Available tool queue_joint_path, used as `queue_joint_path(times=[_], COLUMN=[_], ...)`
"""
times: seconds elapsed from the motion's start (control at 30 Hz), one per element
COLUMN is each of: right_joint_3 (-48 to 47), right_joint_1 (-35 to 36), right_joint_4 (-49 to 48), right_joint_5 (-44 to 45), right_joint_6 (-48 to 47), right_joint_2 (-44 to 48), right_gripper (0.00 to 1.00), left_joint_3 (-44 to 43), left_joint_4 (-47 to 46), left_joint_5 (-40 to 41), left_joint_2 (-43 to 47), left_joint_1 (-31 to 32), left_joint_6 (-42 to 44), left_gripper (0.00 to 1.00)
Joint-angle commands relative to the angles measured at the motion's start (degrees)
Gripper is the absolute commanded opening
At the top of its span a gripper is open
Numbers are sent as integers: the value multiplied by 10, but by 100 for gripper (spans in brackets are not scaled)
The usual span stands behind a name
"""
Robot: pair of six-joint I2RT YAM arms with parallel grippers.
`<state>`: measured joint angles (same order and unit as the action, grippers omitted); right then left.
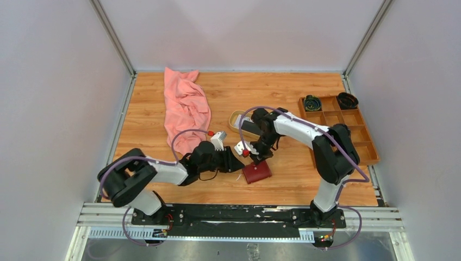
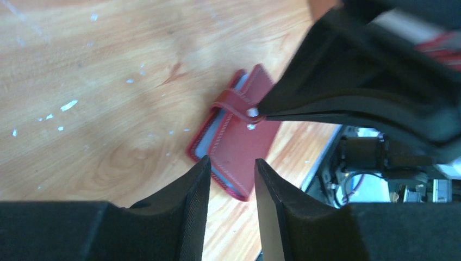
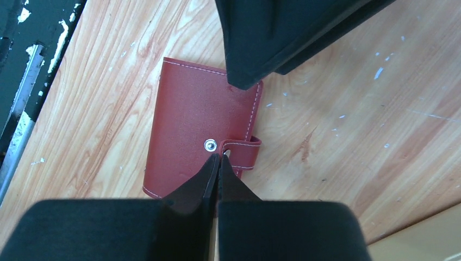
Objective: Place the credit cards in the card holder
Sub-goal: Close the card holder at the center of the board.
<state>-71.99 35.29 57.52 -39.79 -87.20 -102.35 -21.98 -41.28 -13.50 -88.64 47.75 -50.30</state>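
Card holder point(image 3: 190, 122), dark red, lies closed and flat on the wooden table point(image 1: 299, 179), right under the tips of both pincers, near the front edge. Right pincer point(image 3: 218, 159): fingers pressed together, no gap between them, tips down on the holder's cover just beside the small metal snap point(image 3: 210, 144). The strap point(image 3: 243, 153) wraps round the holder's edge and ends right at those tips. From the wrist view it is hard to say whether the strap end is nipped between the fingers or only touched. Left pincer point(image 2: 232, 163): fingers apart, nothing between them. Through the gap the holder shows on the table beyond, with a pale grey panel along its edge. From the right wrist camera, one left finger sits over the far edge of the holder, opposite the right pincer's tips. The two pincers come in from opposite sides, left one from the left and right one from behind, their tips close together over the holder. Away from the pincers: a pink cloth point(image 1: 185, 109) lies crumpled beyond the left pincer. An oval dish point(image 1: 235, 118) sits just behind the right pincer, partly hidden by that arm. A wooden tray point(image 1: 348, 130) with compartments stands well off to the right of the right pincer, at the table's right edge, with dark things in its two far cells.
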Motion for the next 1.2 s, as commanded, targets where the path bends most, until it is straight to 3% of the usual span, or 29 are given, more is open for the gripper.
queue_joint_path(times=[0.0,0.2,0.43,1.17], right_joint_3=[42,76,87,86], right_joint_1=[8,8,7,8], right_joint_4=[-49,-96,-111,-67], right_joint_5=[-3,-9,0,-1], right_joint_6=[52,90,96,60], right_joint_2=[35,62,63,61], right_gripper=[0,0,0,0], left_joint_3=[19,34,-9,-63], left_joint_4=[35,35,34,34], left_joint_5=[31,36,56,88], left_joint_2=[83,125,56,-77], left_joint_1=[-3,25,52,76], left_joint_6=[23,-13,-23,-37], left_gripper=[40,37,23,13])
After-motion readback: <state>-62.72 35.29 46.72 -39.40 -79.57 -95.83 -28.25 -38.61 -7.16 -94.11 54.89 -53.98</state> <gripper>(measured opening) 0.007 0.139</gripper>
